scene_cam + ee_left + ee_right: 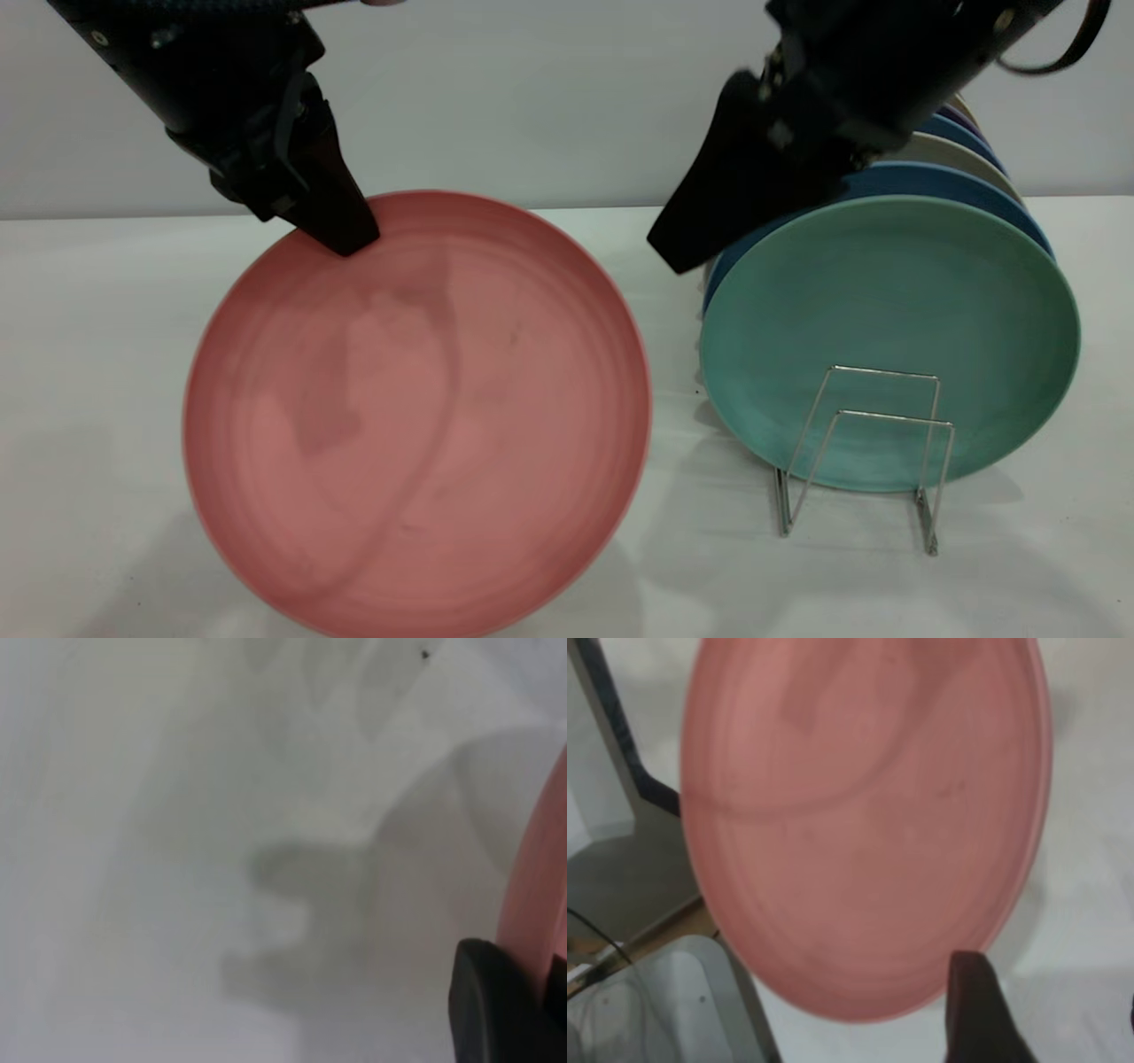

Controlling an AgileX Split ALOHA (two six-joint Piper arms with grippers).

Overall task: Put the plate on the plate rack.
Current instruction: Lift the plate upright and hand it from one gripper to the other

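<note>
The salmon-pink plate [416, 416] stands nearly upright and faces the exterior camera, left of the rack. My left gripper [354, 235] is shut on its upper left rim. The left wrist view shows the rim [536, 904] pinched in that gripper [532, 979]. The plate fills the right wrist view [859, 815]. My right gripper [680, 252] hangs open and empty between the plate and the racked plates, touching neither [1052, 1014]. The silver wire plate rack [873, 443] stands at the right, its two front loops bare.
A teal-green plate [886, 301] leans in the rack behind the bare loops, with blue [939, 182] and cream plates behind it. The white table [89, 354] lies under everything. A clear container [656, 1001] sits past the table edge in the right wrist view.
</note>
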